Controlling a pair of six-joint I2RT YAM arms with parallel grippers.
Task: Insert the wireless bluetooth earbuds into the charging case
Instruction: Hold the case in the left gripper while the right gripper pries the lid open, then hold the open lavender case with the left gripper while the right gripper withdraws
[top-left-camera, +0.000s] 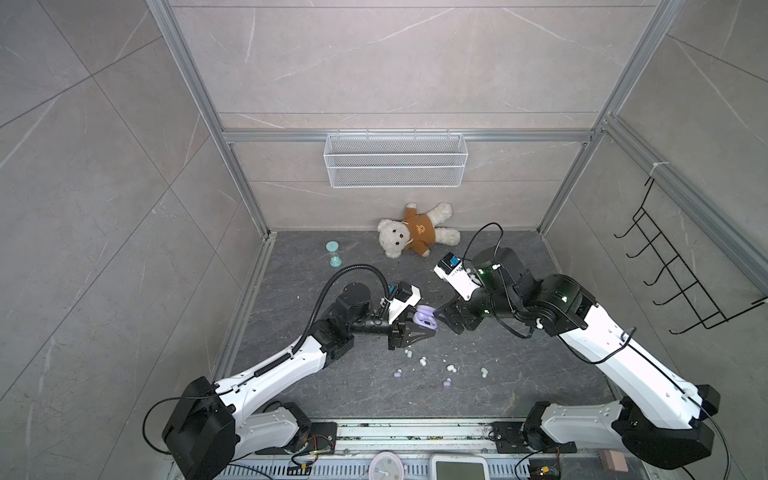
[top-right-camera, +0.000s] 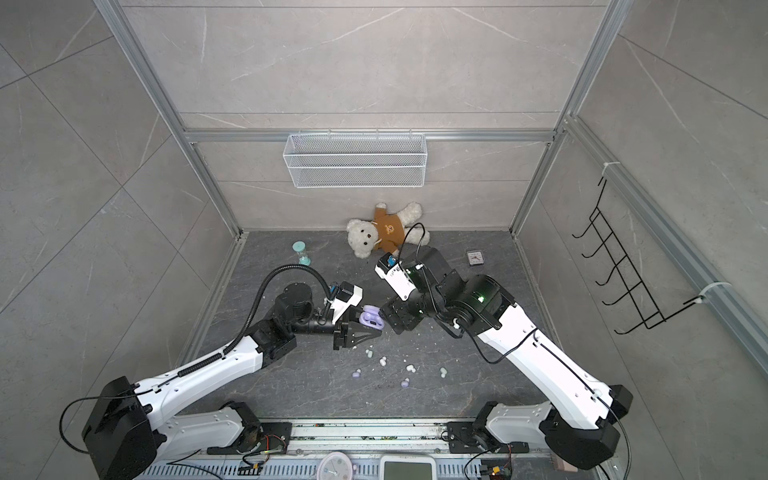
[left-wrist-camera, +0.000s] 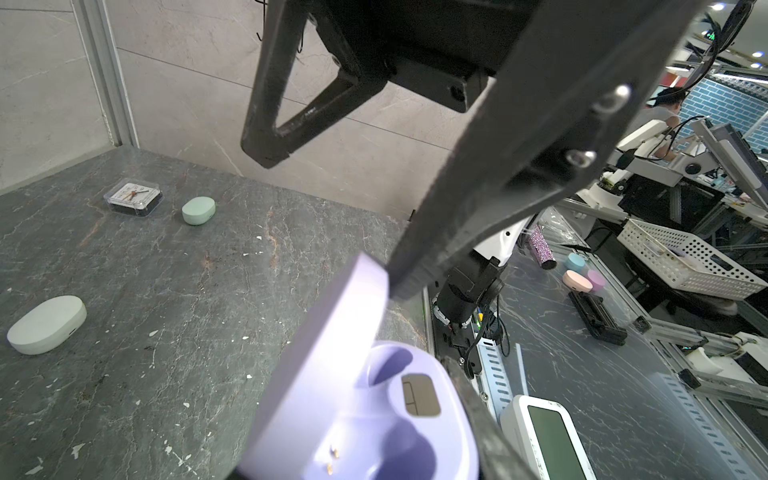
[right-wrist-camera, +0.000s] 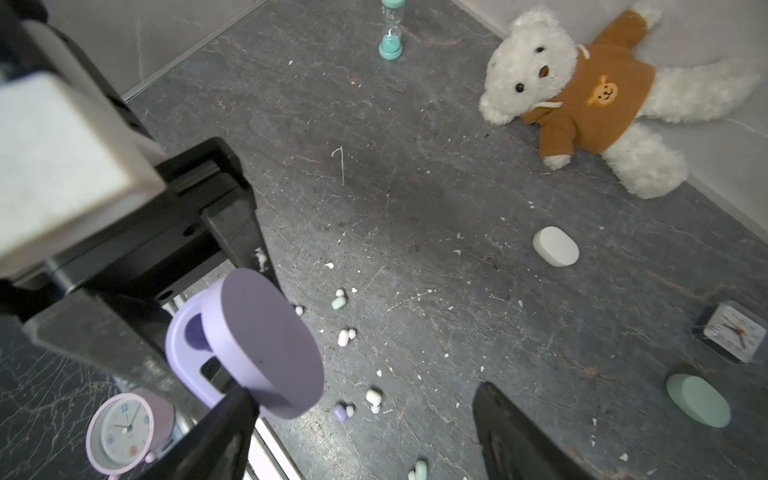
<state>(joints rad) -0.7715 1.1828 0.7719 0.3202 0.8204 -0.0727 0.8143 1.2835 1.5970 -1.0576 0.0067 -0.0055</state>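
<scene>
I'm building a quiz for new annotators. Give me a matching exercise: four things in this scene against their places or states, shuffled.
1 lilac oval plastic charging case
2 white plush teddy bear in brown hoodie
3 teal sand timer
4 white wire mesh basket

A hangs on the back wall
B stands upright
C lid open
D lies by the back wall

Pairs: 1-C, 2-D, 3-B, 4-A

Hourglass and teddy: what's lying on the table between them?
Nothing: only bare table separates the hourglass and the teddy in both top views.
</scene>
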